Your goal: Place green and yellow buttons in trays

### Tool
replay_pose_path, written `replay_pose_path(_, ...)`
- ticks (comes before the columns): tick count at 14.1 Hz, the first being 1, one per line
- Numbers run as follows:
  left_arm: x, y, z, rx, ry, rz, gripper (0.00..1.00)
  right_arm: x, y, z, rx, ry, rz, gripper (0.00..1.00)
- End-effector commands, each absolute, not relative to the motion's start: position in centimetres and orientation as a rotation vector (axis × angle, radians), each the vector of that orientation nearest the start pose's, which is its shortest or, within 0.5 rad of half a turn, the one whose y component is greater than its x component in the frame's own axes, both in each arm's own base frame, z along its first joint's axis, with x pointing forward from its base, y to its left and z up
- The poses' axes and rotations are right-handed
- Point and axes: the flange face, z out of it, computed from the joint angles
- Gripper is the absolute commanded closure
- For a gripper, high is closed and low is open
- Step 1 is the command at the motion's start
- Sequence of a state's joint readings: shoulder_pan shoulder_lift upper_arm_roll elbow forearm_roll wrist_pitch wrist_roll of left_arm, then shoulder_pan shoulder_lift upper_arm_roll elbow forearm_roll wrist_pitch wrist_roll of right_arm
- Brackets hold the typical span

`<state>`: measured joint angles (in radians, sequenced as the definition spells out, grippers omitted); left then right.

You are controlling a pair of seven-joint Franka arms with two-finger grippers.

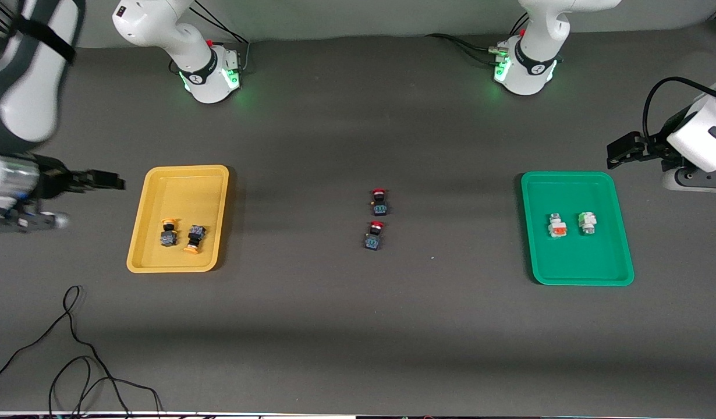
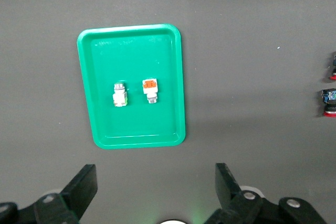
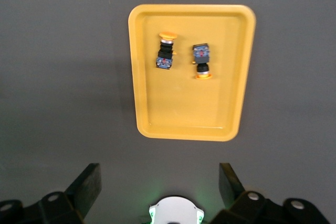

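Dark gray table (image 1: 335,326) before us: yellow tray (image 1: 138,256) holds both yellow-capped buttons (image 1: 181,235), green tray (image 1: 573,278) seemingly both white buttons (image 1: 572,224). Left gripper (image 2: 155,192) and right gripper (image 3: 160,184) hover beside their trays, fingers apart.

No text, brand name or number was legible anywhere. A small dark logo mark sat on the band of each arm base (image 1: 209,73), at roughly 11 and 1 o'clock from the table's centre, but it could not be read.
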<state>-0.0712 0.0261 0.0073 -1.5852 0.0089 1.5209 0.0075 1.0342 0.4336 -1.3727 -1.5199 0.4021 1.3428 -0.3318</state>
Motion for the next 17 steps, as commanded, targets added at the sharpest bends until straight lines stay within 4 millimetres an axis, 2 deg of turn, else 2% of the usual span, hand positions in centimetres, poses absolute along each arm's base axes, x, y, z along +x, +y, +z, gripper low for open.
replay_pose_path(1,55.9,-3.7,60.4,-3.115,0.124,0.131,0.00,56.3,-5.1,59.8,-3.097,0.067,0.333,0.01)
replay_pose_path(3,55.9,-3.7,60.4,-3.114,0.124,0.131,0.00,56.2,-5.2,60.4,-3.095,0.079,0.317,0.01)
replay_pose_path(5,55.9,-3.6,60.4,-3.117,0.122,0.131,0.00,57.2,-4.8,59.4,-3.128,0.085,0.276,0.01)
replay_pose_path(6,55.9,-3.6,60.4,-3.115,0.121,0.128,0.00,57.2,-3.9,59.4,-3.136,0.067,0.278,0.01)
replay_pose_path(9,56.0,-3.7,60.8,-3.114,0.126,0.114,0.00,56.7,-4.2,60.1,-3.113,0.061,0.277,0.00)
replay_pose_path(11,56.0,-3.6,60.7,-3.116,0.121,0.116,0.00,56.7,-3.1,59.9,-3.113,0.035,0.292,0.01)
replay_pose_path(14,56.0,-3.6,60.7,-3.116,0.121,0.116,0.00,56.5,-2.7,59.8,-3.107,0.023,0.313,0.01)
replay_pose_path(17,56.0,-3.6,60.7,-3.116,0.121,0.116,0.00,56.3,-3.2,59.9,-3.106,0.037,0.311,0.01)
